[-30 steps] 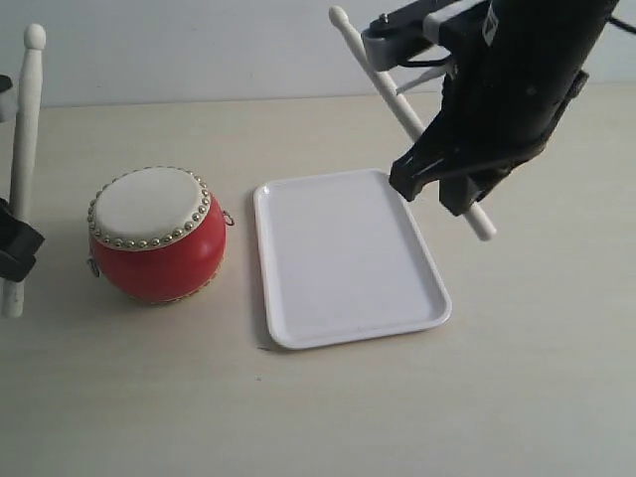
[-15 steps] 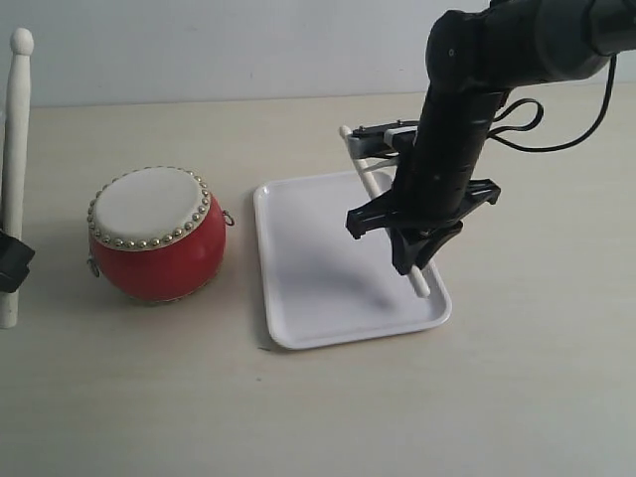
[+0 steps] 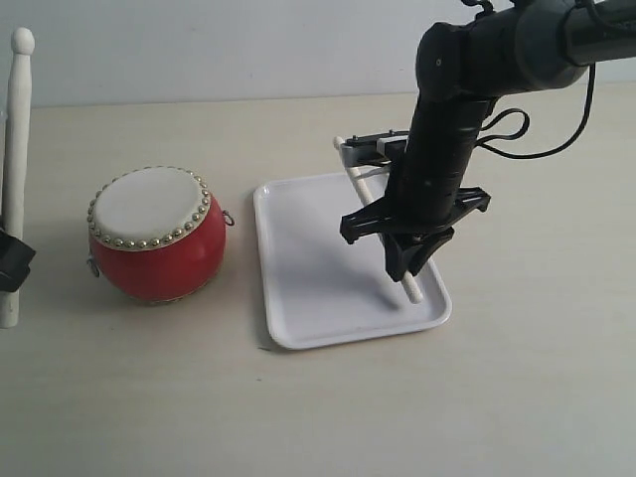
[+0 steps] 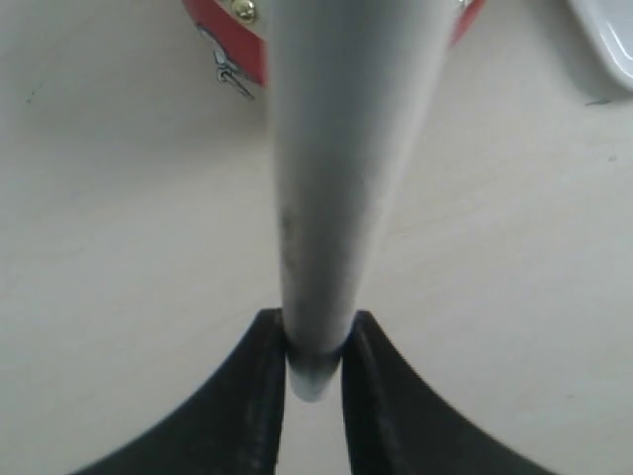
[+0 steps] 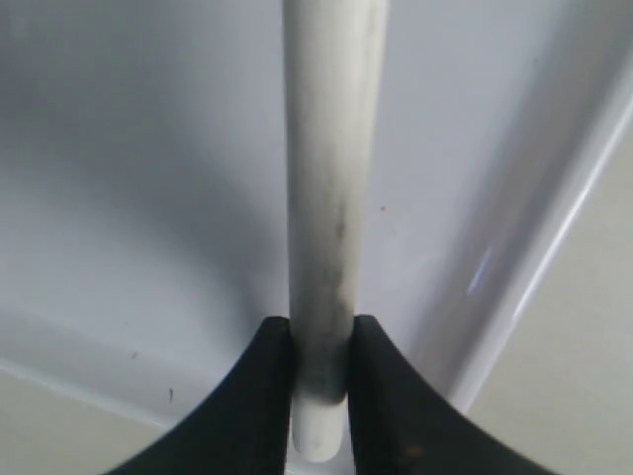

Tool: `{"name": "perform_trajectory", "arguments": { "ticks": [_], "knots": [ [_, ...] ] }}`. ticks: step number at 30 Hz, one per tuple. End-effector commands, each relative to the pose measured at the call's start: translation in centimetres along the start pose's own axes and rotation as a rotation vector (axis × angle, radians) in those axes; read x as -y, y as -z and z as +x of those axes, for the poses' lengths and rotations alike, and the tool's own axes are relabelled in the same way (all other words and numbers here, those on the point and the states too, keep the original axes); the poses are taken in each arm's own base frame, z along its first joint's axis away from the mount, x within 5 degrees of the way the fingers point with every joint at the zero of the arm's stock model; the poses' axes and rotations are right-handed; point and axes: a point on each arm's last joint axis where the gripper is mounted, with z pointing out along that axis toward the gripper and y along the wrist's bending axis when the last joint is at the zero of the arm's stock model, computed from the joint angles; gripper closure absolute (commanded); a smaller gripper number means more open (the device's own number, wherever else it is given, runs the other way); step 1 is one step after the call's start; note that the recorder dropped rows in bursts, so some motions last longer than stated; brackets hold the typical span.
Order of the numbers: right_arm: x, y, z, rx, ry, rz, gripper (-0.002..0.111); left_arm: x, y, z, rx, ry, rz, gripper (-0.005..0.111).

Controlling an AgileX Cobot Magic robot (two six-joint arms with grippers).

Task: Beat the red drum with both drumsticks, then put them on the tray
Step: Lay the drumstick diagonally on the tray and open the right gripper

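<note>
Your right claw point(image 3: 405, 260) clamps one slim pale wooden drumstick point(image 3: 411, 291), its end down at the flat white plastic tray point(image 3: 308, 268) — not yet released. Your left claw point(image 4: 315, 371) grips the second stick point(image 3: 18, 129) upright near the glossy red barrel drum point(image 3: 154, 248); both placements remain.

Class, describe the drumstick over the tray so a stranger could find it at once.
Find the white tray right of the red drum. The right gripper holds a pale stick slanted over it; the other stick stands upright at far left.
</note>
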Motion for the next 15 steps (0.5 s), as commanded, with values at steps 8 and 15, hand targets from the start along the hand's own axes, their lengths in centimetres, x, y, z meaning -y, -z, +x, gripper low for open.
{"name": "perform_trajectory", "arguments": {
  "ticks": [8,15],
  "knots": [
    [0.5,-1.3,-0.5,-0.008,-0.022,0.008,0.096,0.4,0.1,0.0,0.017,-0.008,0.022,0.107],
    [0.5,-1.3,-0.5,-0.008,-0.022,0.008,0.09,0.4,0.1,0.0,0.017,-0.008,0.022,0.107]
  ]
}}
